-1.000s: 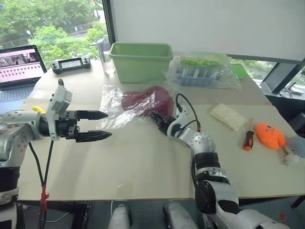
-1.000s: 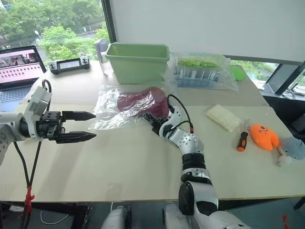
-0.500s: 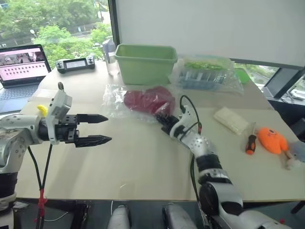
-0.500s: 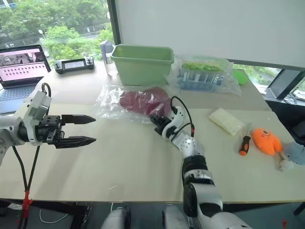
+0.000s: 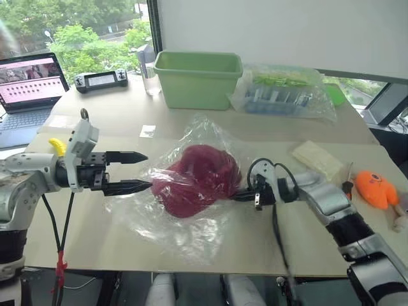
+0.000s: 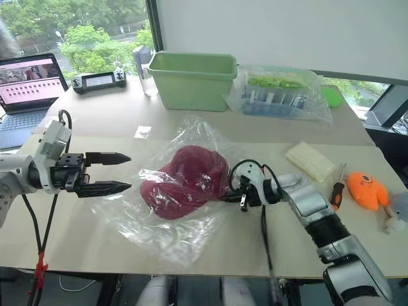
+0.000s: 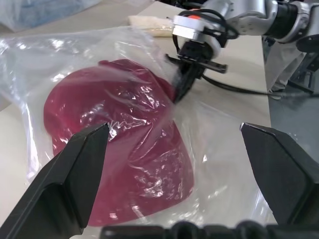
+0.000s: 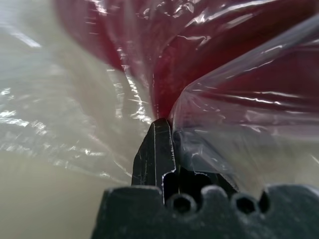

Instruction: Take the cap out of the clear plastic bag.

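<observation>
Lying mid-frame in the left eye view, the cap (image 5: 197, 178) is sitting inside the clear plastic bag (image 5: 191, 223), the right gripper (image 5: 237, 195) pinching shut on the bag's edge, while the left wrist view is showing the left gripper (image 7: 177, 154) gaping wide, empty.

Bright, even daylight from the windows (image 5: 76, 32) behind the table (image 5: 191, 115). Glare on the clear plastic bag (image 5: 191, 223); soft, faint shadows. Close wrist views slightly blurred.
</observation>
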### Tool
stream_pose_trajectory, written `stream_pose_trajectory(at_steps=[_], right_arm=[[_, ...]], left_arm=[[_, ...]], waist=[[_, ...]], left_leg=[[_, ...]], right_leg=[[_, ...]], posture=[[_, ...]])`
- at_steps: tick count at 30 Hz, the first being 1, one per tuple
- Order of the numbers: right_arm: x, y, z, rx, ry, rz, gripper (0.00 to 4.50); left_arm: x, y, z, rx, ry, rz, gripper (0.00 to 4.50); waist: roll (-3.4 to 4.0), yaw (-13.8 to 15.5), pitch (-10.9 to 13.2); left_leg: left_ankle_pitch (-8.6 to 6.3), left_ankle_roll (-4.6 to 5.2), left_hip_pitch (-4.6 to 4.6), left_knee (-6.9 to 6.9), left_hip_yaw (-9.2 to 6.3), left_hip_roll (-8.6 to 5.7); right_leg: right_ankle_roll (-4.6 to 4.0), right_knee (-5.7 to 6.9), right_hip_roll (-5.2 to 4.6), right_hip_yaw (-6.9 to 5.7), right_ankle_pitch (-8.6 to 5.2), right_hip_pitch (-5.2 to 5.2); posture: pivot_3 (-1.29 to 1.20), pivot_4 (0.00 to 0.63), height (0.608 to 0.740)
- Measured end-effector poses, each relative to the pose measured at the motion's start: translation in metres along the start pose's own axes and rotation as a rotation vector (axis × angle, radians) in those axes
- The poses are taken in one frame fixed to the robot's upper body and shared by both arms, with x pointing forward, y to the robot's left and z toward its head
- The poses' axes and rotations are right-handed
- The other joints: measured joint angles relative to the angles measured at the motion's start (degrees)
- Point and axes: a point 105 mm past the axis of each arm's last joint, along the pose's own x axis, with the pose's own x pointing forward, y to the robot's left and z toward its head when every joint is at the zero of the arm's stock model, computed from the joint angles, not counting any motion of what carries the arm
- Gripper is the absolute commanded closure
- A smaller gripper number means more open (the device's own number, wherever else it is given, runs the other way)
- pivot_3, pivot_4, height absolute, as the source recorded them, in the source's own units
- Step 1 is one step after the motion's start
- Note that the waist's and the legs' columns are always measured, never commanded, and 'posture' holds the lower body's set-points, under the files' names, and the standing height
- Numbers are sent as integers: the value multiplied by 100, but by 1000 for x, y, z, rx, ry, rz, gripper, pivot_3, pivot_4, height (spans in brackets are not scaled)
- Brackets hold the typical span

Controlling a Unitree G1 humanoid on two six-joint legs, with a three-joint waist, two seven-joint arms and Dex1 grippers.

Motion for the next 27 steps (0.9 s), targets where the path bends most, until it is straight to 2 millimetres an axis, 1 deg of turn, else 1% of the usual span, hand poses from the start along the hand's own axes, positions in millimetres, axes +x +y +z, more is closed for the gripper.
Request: stream_pose_trajectory(at_steps=[2,3,4,5,6,7,9,13,15,16,17,19,21,22,23,24,25,26,27], right_arm=[[2,-30,12,-9,-42,-134,4457],[2,-44,21,-15,-78,-204,4457],[0,-55,31,-23,-112,-259,4141],[1,-61,38,-25,-137,-289,3806],[1,-66,43,-32,-157,-317,3680],[2,-72,48,-39,-175,-356,3306],[3,-81,48,-48,-168,-433,2633],[-2,-95,33,-18,-144,-577,1245],[-4,-99,30,-21,-139,-630,513],[-7,-101,30,-25,-145,-659,199],[-10,-104,31,-27,-154,-686,14],[-21,-111,33,-35,-171,-761,14],[-47,-121,35,-40,-221,-847,14],[-60,-123,39,-40,-267,-872,14],[-74,-123,49,-56,-330,-885,14],[-86,-119,60,-96,-379,-877,14],[-93,-113,71,-132,-416,-854,14],[-98,-101,85,-190,-442,-806,14],[-100,-81,97,-247,-457,-720,14]], left_arm=[[2,-1,-1,-3,-6,-7,0],[3,-1,-2,-7,-6,-12,0],[4,-1,-4,-11,-5,-17,0],[5,-2,-4,-13,-3,-20,0],[5,-2,-5,-13,0,-23,0],[6,-3,-6,-10,4,-33,0],[7,-4,-7,-5,12,-43,0],[6,-2,-7,0,20,-34,0],[7,-3,-7,1,20,-36,0],[7,-3,-8,0,20,-39,0],[8,-3,-8,-2,21,-42,0],[11,-4,-10,-8,24,-52,0],[13,-4,-10,-6,27,-62,0],[13,-4,-9,-3,27,-66,0],[14,-3,-7,1,27,-73,0],[14,-2,-6,4,26,-74,0],[14,0,-5,7,31,-75,0],[15,0,-4,11,33,-84,0],[18,1,-2,19,36,-100,0]], waist=[[3,2,13],[1,3,25],[2,7,35],[3,12,37],[2,15,42],[3,19,42],[3,24,43],[4,25,45],[4,15,46],[6,11,49],[7,6,49],[7,4,50],[7,20,52],[9,41,57],[11,54,60],[14,60,62],[14,57,62],[15,54,62],[15,48,62]], left_leg=[[8,3,0,3,0,-2],[12,5,0,2,-1,-1],[14,8,-1,1,-2,0],[15,9,0,1,-3,0],[16,9,-2,-1,-4,0],[16,11,-3,-4,-4,0],[16,11,-10,-11,-5,-2],[13,7,-14,-31,-5,-7],[13,7,-15,-35,-5,-7],[13,7,-14,-35,-5,-7],[13,7,-14,-34,-5,-7],[13,7,-12,-29,-6,-7],[14,8,-12,-24,-6,-7],[14,8,-13,-20,-10,-8],[14,8,-13,-19,-9,-8],[14,8,-14,-17,-9,-8],[14,8,-13,-18,-10,-8],[14,8,-12,-20,-10,-6],[14,8,-10,-22,-12,-3]], right_leg=[[-9,0,-1,1,10,0],[-12,1,0,1,16,-1],[0,2,1,0,25,-1],[16,3,1,-1,35,0],[17,3,2,-2,35,0],[15,3,1,-2,35,0],[-1,2,0,0,42,-2],[-2,-3,-3,0,41,-8],[-3,-2,-3,0,40,-11],[-3,-1,-2,0,40,-11],[-3,0,-2,0,40,-11],[-4,3,-2,0,40,-9],[-3,2,-2,0,40,-6],[0,3,-3,-3,38,-2],[5,2,-3,-2,36,-2],[8,3,-2,-1,34,-2],[11,5,-2,0,33,-2],[12,6,1,-1,31,-3],[12,10,4,-2,30,-3]], posture=[[0,150,737],[0,150,737],[0,150,737],[0,150,737],[0,150,737],[0,150,737],[0,150,737],[0,150,737],[0,150,737],[0,150,737],[0,150,737],[0,150,737],[0,150,737],[0,150,737],[0,150,737],[0,150,737],[0,150,737],[0,150,737],[0,150,737]])
